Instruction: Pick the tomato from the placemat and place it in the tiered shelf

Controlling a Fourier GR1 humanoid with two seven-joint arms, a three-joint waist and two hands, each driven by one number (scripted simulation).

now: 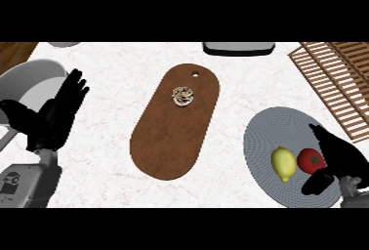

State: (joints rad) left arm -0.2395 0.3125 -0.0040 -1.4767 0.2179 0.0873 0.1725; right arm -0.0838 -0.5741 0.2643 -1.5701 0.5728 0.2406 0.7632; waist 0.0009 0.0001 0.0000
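A red tomato [311, 159] lies on the grey round placemat [277, 128] at the right, beside a yellow lemon [284, 163]. My right hand [340, 157] sits on the tomato's right side, fingers above it and thumb below it, curled partly round it. The wooden slatted tiered shelf [338, 80] stands at the upper right, beyond the placemat. At the left, my left hand [56, 114] stays open with fingers pointing up.
A brown oblong cutting board [173, 141] lies in the middle with a small round object [182, 95] on it. A grey pot or bowl [29, 80] sits at the far left, behind the left hand. A dark tray [238, 48] shows at the top edge.
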